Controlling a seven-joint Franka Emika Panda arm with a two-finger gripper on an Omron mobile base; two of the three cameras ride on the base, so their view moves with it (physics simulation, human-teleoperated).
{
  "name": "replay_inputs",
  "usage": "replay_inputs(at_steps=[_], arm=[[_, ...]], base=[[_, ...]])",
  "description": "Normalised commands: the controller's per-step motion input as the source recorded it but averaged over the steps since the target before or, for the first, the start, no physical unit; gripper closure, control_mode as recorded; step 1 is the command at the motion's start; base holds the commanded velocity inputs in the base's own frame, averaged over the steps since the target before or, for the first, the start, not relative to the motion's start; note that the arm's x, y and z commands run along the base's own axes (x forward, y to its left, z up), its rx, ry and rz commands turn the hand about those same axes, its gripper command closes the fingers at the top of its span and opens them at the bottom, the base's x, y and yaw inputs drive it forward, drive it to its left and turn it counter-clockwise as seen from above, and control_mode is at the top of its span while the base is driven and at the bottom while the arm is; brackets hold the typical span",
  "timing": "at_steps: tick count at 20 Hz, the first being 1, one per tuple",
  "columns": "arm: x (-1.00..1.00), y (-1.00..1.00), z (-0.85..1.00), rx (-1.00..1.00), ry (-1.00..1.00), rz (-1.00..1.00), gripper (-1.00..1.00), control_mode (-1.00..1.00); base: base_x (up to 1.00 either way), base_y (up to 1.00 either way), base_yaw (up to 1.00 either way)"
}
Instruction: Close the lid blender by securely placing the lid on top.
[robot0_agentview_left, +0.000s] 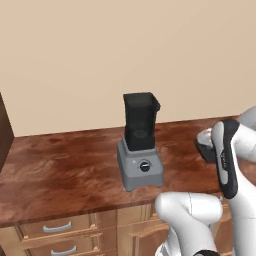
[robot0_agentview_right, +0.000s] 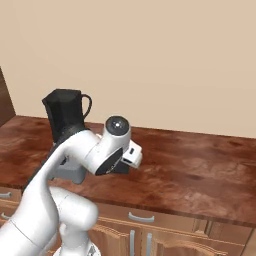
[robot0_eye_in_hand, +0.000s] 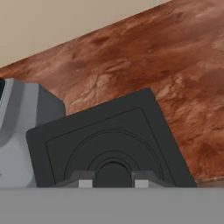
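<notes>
I see the blender (robot0_agentview_left: 140, 150) standing on the brown counter (robot0_agentview_left: 60, 170), well back from the front edge, its grey base (robot0_agentview_left: 140, 170) showing the round black knob (robot0_agentview_left: 145, 166) toward me. The tall black jar (robot0_agentview_left: 140, 121) sits upright on the base; its top is open, with nothing on the rim. The jar's inside is dark in the left base view and I cannot tell whether anything is in it.

The pincer (robot0_eye_in_hand: 112, 180) holds the lid (robot0_eye_in_hand: 109, 142) up off the counter, directly ahead of it in the hand view. The two dark fingertips (robot0_eye_in_hand: 83, 179) rise at the bottom of that view, one on each side of the round raised knob at the lid's centre. They are pressed against that knob.

Off to one side of the pincer, just beyond the lid's edge, the corner of the blender's grey base is visible in the hand view; lid and base look very near, possibly touching, not resolvable. In the left base view the lid (robot0_agentview_left: 205, 149) is partly hidden behind the white arm. Beyond the pincer the counter runs to a plain beige wall (robot0_agentview_left: 100, 50). Drawer fronts (robot0_agentview_left: 55, 229) with pale handles sit below the counter edge.
</notes>
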Motion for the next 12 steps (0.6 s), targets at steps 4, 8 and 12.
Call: replay_inputs(at_steps=[4,8,12], arm=[[-0.18,0.30,0.82,-0.01,-0.09,0.00,1.00,-1.00],[-0.20,0.23,0.84,-0.05,-0.11,-0.02,1.00,-1.00],[-0.17,0.23,0.87,-0.03,-0.14,-0.03,1.00,-1.00]], base=[[0.00,0.00,0.00],[0.00,0.00,0.00],[0.00,0.00,0.00]])
